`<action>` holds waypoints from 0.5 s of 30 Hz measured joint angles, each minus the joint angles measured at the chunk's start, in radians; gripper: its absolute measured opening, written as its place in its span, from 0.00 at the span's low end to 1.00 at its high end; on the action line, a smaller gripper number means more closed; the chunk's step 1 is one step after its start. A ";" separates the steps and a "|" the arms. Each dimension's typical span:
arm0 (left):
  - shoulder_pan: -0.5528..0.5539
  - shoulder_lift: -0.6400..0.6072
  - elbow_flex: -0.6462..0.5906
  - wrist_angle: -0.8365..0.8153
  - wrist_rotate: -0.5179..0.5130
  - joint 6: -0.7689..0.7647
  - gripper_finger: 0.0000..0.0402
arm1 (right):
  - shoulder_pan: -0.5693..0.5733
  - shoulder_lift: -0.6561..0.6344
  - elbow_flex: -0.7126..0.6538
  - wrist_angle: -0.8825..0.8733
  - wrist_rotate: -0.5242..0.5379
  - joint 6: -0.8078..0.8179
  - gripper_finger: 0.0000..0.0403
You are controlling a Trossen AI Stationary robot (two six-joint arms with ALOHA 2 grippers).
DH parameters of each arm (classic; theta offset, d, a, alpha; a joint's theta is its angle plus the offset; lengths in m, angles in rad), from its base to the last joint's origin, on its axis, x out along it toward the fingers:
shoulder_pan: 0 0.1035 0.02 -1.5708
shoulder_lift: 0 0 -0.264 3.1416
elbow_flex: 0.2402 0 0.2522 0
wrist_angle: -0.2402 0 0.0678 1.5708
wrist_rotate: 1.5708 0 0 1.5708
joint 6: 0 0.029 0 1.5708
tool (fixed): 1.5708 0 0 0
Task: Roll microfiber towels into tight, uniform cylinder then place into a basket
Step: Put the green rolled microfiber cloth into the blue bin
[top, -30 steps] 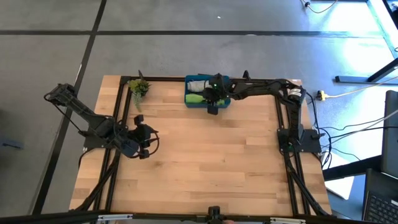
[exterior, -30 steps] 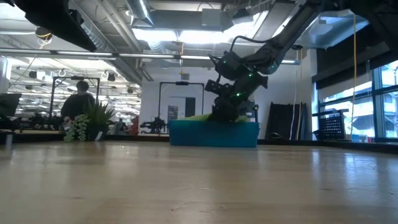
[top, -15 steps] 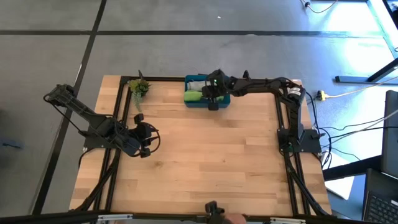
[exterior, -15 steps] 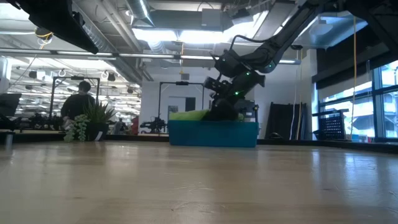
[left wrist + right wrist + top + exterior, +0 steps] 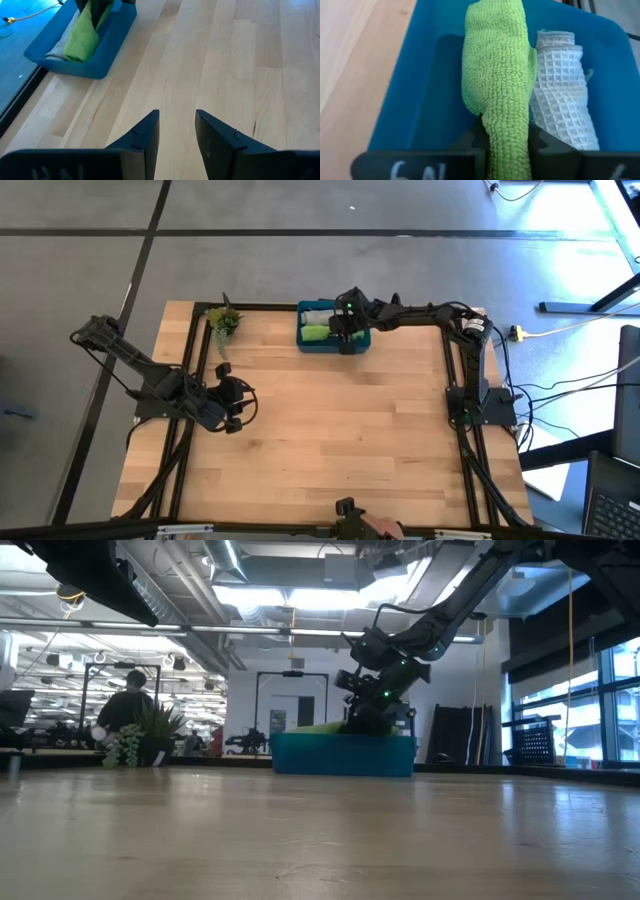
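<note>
The teal-blue basket (image 5: pixel 361 343) stands at the table's far edge, with its near wall (image 5: pixel 345 755) showing in the low view. Inside it lies a rolled light grey towel (image 5: pixel 561 95), on the far side. Beside that one is a rolled lime green towel (image 5: pixel 497 75), with my right gripper (image 5: pixel 507 142) shut on one end. From above, the green towel (image 5: pixel 316 332) runs leftward from that gripper (image 5: pixel 346 333). My left gripper (image 5: pixel 177 127) hangs open over bare wood at the table's left, with nothing between its fingers. My right gripper pinches the green roll's right-hand end (image 5: pixel 506 131) between its two fingers (image 5: pixel 479 139). The fingers slant down from the table's right and lie along the roll. The roll stretches away inside the basket, next to the grey towel, and its top (image 5: pixel 322 727) shows just above the rim.
A small green plant sprig (image 5: pixel 223 322) lies at the far left of the table. Black frame rails (image 5: pixel 196 360) run along the table's sides. Bare wood (image 5: pixel 340 430) spreads between the arms. A person (image 5: pixel 126 705) sits in the room beyond.
My right gripper has gone a little toward the table's far edge with the green towel and has rolled at the wrist. The towel's free end swung up and leftward above the basket rim, then came back down inside the basket.
</note>
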 joint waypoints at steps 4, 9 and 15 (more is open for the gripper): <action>0.000 0.000 0.000 0.000 0.000 0.000 0.29 | 0.000 0.000 0.000 0.007 -0.001 0.000 0.19; 0.000 0.000 0.000 0.000 0.000 0.000 0.29 | 0.000 0.000 0.000 0.007 -0.003 0.004 0.29; 0.000 0.000 0.000 0.000 0.000 -0.001 0.29 | 0.000 0.000 0.000 0.008 -0.003 -0.001 0.43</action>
